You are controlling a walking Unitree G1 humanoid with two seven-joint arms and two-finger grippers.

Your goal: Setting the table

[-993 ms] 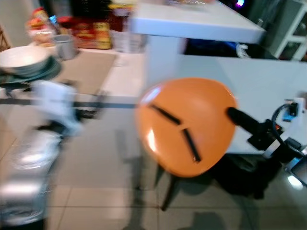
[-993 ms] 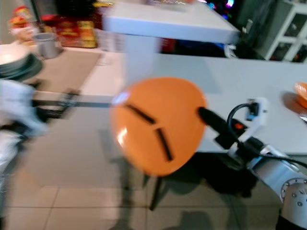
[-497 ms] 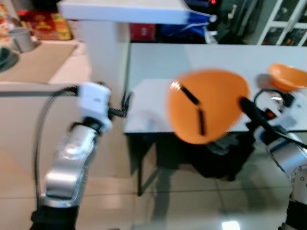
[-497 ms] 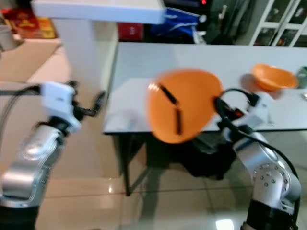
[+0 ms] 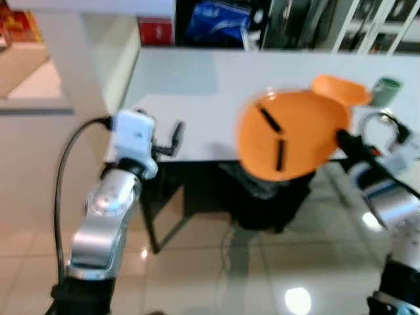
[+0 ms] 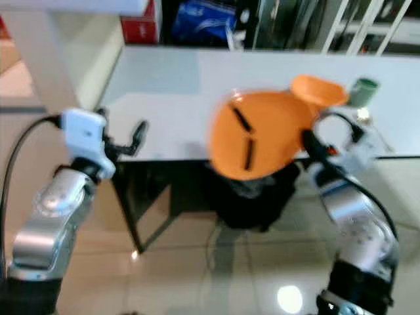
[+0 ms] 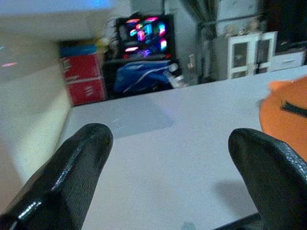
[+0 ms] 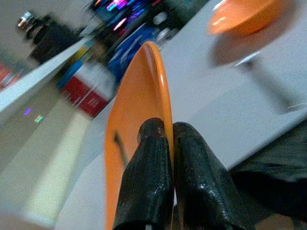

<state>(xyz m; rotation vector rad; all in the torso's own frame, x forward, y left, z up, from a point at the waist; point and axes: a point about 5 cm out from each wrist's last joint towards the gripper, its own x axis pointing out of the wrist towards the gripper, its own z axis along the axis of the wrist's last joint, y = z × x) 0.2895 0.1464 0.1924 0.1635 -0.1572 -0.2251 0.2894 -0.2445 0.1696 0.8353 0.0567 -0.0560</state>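
My right gripper [image 5: 341,137] is shut on the rim of an orange plate [image 5: 292,134], held tilted on edge over the near edge of the white table [image 5: 197,92]. Two black strips mark the plate's face. In the right wrist view both fingers [image 8: 148,158] pinch the plate's rim [image 8: 144,100]. An orange bowl [image 5: 338,88] and a green cup [image 5: 386,85] stand on the table behind the plate. My left gripper [image 5: 176,134] is open with nothing in it, level with the table's near edge; its fingers [image 7: 72,177] frame the tabletop.
A black bag or chair [image 5: 262,197] sits under the table below the plate. A white pillar and counter [image 5: 72,52] stand at the left. Blue and red things [image 5: 210,23] lie behind the table. The floor [image 5: 197,275] is glossy tile.
The whole view has swung, so the table now lies straight ahead and a little farther off. The plate stays in my right gripper, now nearer the orange bowl. My left arm is up at the table's edge.
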